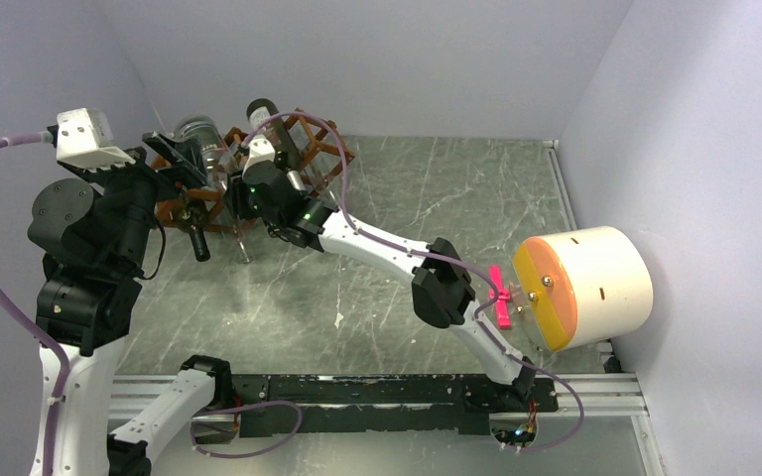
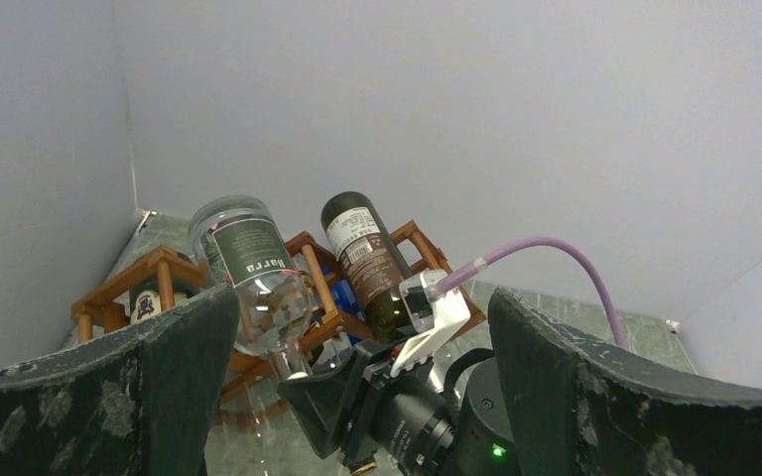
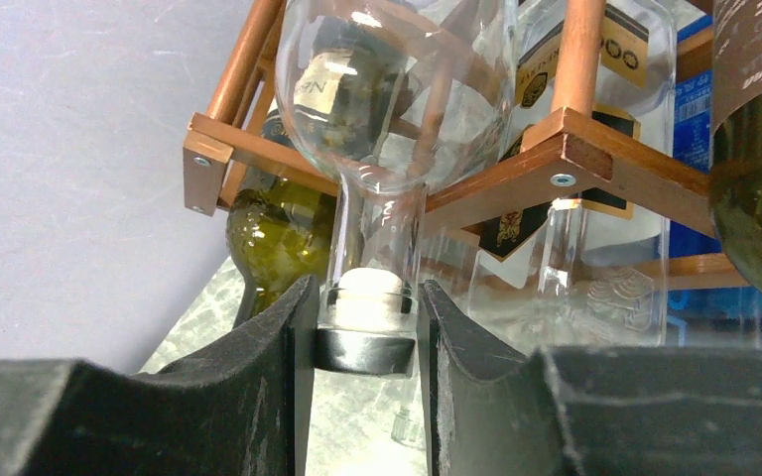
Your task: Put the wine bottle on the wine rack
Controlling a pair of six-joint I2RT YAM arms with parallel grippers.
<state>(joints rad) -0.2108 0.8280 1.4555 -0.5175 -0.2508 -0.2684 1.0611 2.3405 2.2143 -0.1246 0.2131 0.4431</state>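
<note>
Both fingers of the left gripper [image 2: 362, 307] stood spread wide, holding nothing, near the wine rack [image 2: 159, 273]. The clear wine bottle [image 2: 248, 263] lay tilted across the rack's upper bars, base high, beside a dark bottle [image 2: 362, 248]. Its capped neck was pinched in the closed fingers of the right gripper [image 3: 362, 317]; release was judged sound only once the body bore on the bars, with any push along the bottle's axis.
</note>
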